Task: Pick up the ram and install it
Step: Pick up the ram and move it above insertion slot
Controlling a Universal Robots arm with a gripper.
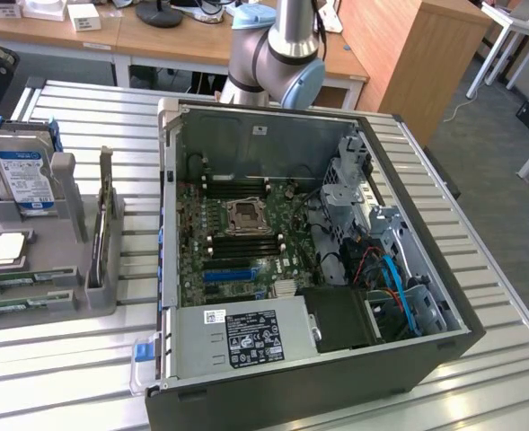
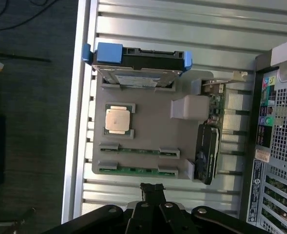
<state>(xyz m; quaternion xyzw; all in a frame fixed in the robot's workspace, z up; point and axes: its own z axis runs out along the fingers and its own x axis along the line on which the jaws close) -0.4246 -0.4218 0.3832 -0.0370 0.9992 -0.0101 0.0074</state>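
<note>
While the pincer (image 2: 152, 187) hovers closed, the ram (image 2: 138, 170) lies near.

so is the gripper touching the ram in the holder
Apart. The wrist view shows the shut gripper stopping short of the nearest ram, with the grey holder edge and bare table slats visible between them.

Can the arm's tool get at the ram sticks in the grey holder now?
Probably yes: nothing covers the ram sticks in the holder, and the shut tool hangs over the table beside them.
</note>
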